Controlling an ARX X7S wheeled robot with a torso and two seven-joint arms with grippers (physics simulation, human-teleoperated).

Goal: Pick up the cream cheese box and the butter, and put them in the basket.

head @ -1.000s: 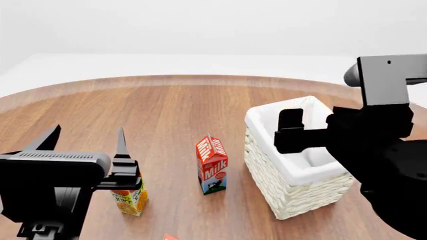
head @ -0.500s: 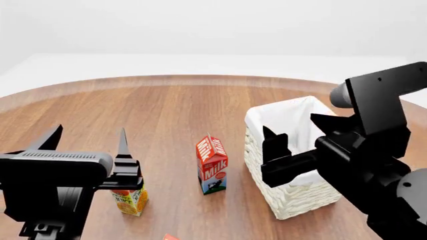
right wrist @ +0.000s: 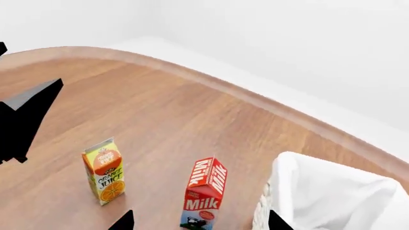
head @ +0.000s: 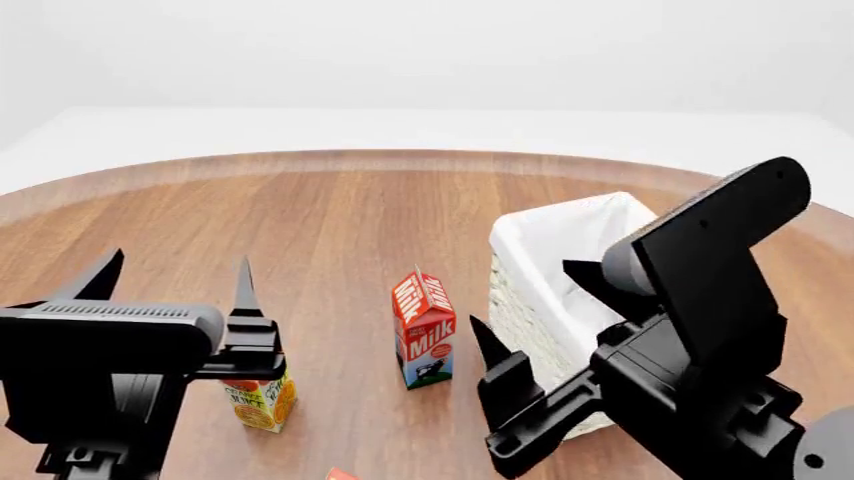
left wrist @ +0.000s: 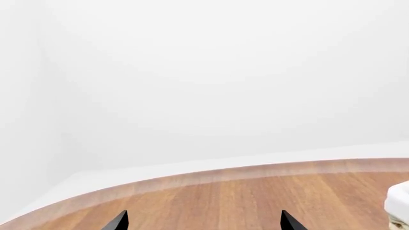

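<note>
The basket (head: 561, 235) stands right of the milk carton (head: 424, 330) on the wooden surface (head: 334, 220). A red sliver at the head view's bottom edge may be the butter; no cream cheese box shows. Right claw (head: 541, 335) open and empty beside the basket; left claw (head: 174, 285) open above the juice carton (head: 260, 400). A low sweep could topple the milk

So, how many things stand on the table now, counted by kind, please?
Cartons: 2, the milk carton and the orange juice carton
Baskets: 1, the basket
Partly visible red item at the head view's bottom edge: 1, kind unclear
Total: 4
</note>
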